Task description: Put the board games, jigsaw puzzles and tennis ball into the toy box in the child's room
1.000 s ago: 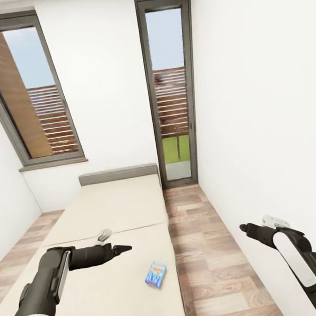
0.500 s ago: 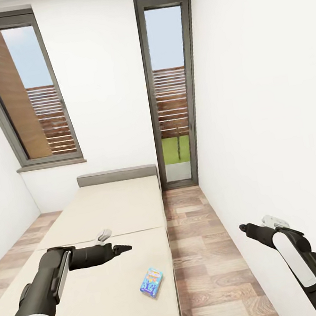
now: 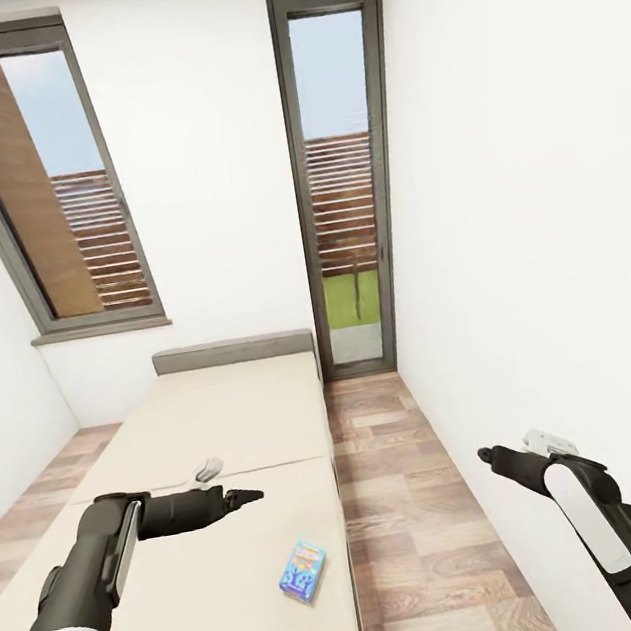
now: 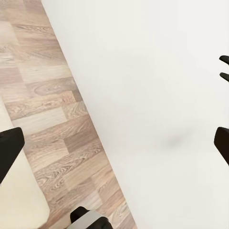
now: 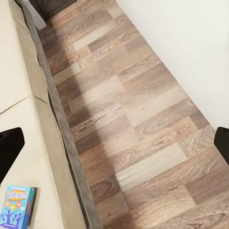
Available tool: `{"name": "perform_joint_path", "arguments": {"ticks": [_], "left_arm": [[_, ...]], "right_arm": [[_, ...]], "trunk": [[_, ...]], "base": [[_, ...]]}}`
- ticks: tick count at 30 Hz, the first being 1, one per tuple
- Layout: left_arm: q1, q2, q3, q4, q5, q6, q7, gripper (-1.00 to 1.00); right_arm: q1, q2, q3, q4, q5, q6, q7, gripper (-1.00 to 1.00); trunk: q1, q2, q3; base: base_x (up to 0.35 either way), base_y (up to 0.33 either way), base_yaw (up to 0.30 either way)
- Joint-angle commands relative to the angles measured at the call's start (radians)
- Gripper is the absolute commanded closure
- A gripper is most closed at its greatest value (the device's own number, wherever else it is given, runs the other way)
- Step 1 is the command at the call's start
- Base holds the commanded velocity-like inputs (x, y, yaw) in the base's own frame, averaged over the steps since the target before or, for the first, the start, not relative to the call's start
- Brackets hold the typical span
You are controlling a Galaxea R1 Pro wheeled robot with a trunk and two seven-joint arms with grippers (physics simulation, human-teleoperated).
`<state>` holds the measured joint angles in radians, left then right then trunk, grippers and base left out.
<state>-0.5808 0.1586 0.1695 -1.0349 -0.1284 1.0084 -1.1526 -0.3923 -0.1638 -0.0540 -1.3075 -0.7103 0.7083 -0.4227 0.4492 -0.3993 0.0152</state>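
A small blue board game (image 3: 302,569) lies low-centre on the bed (image 3: 220,421); both grippers' fingers stand apart, empty.

Narrow bedroom in a home: low bed (image 3: 215,452) with plain beige mattress and thin grey frame takes the left side, grey headboard (image 3: 233,352) against the far white wall. Wood-plank floor (image 3: 399,465) runs alongside to a tall glazed door (image 3: 341,190) with grass and slatted fencing outside; 1 grey-framed window (image 3: 48,184) with a sill sits above the bed's head end. Small blue board game (image 3: 302,568) lying on the mattress near its floor-side edge suggests a child's room.
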Motion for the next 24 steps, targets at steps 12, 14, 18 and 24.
{"name": "perform_joint_path", "arguments": {"ticks": [12, 14, 18, 24], "left_arm": [[-0.001, -0.001, 0.002, 0.0, -0.01, 0.007, -0.01, -1.0], [-0.001, -0.001, 0.002, 0.0, -0.01, 0.007, -0.01, -1.0], [-0.001, -0.001, 0.002, 0.001, -0.011, 0.007, -0.01, -1.0], [-0.001, -0.001, 0.002, 0.001, -0.011, 0.007, -0.01, -1.0]], "right_arm": [[0.0, 0.002, 0.006, -0.001, -0.003, 0.001, -0.013, -1.0], [0.0, 0.001, 0.005, -0.002, -0.002, 0.001, -0.012, -1.0], [0.0, 0.003, 0.006, 0.001, -0.002, 0.005, -0.013, -1.0], [0.0, 0.003, 0.007, 0.002, -0.003, 0.002, -0.011, -1.0]], "trunk": [[0.001, -0.001, -0.002], [0.001, -0.001, -0.003], [0.001, -0.001, -0.003], [0.001, -0.001, -0.003]], "base": [[0.1, 0.0, 0.018], [0.061, 0.0, 0.035], [0.007, 0.0, 0.004], [0.001, 0.0, 0.001]]}}
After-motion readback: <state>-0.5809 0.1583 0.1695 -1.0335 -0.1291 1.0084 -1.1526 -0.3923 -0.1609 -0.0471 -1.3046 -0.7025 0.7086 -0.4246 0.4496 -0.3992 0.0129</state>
